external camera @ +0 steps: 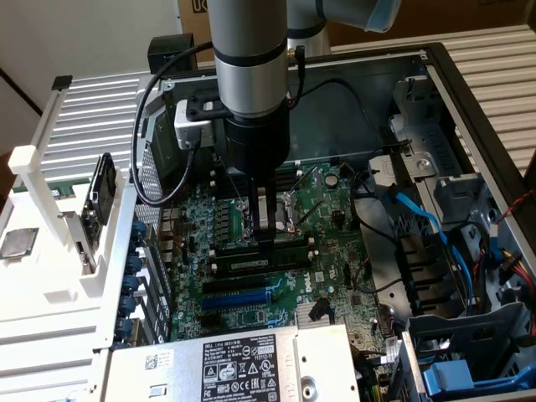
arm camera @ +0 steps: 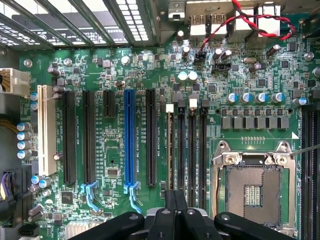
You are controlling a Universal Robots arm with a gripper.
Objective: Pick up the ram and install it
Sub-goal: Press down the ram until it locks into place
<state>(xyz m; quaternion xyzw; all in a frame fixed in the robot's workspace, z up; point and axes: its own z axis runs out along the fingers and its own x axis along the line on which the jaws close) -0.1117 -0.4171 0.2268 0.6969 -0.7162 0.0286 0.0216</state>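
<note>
Seating looks like the step in hand: the ram stands edge-on in a memory slot beside the CPU socket, directly under the gripper; fingers closed, tips on its top edge; further work calls for straight, even downward pressure.

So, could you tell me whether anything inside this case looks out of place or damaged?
Nothing looks damaged. The ram sits parallel to the memory slots under the shut gripper. Only the CPU socket stands out: bare, with no cooler.
</note>
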